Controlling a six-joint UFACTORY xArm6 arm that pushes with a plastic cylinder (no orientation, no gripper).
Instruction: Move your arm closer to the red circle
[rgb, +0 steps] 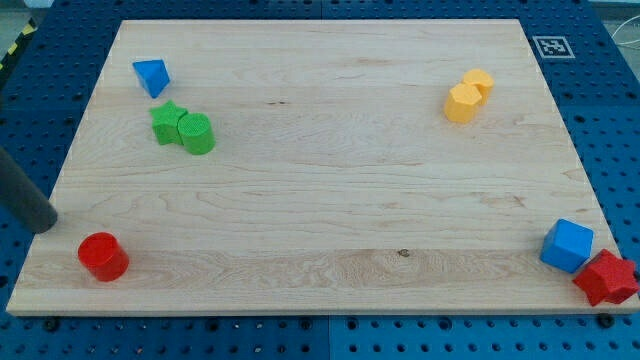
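Observation:
The red circle (103, 256) is a short red cylinder standing near the bottom left corner of the wooden board (330, 170). My tip (47, 226) is the lower end of a dark rod that enters from the view's left edge. It sits at the board's left edge, a short way up and to the left of the red circle, apart from it.
A blue triangle (151, 76), a green star (168, 123) and a green cylinder (197, 133) lie at the top left. Two yellow blocks (468, 96) touch at the top right. A blue cube (567, 245) and a red star (606, 278) sit at the bottom right corner.

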